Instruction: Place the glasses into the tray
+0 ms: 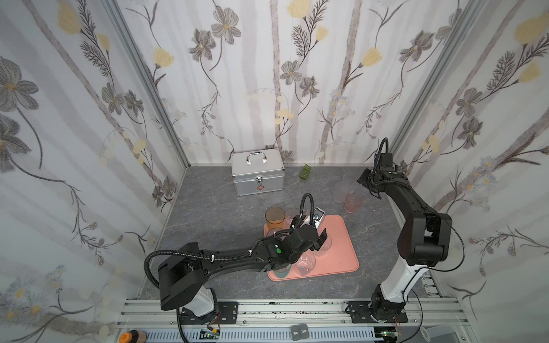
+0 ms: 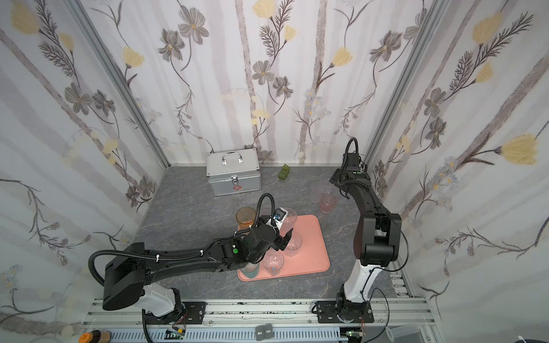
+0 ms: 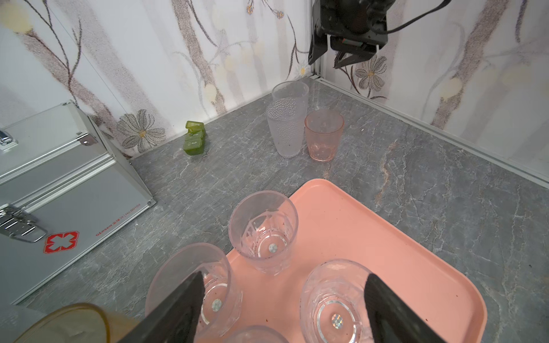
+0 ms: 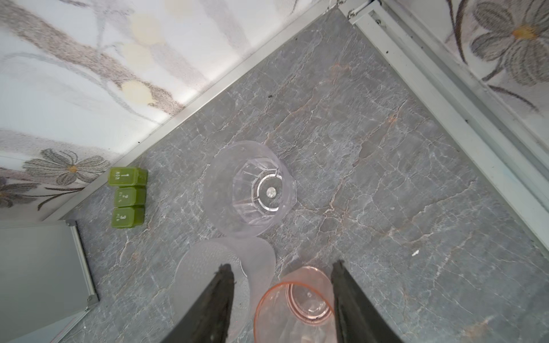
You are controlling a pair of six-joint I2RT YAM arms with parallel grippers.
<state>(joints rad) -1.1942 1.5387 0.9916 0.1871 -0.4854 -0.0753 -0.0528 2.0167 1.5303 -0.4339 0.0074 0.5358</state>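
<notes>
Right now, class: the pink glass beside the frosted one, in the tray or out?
Out: the pink glass stands on bare tabletop, off the tray.

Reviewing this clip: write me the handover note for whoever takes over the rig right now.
Left gripper: open, empty, over the tray.
Right gripper: open, empty, above the pinkish glass.
Done: clear glasses and teal glass on the tray; amber glass at its far left corner.
Left: pinkish glass and frosted glasses on the table, far right.
</notes>
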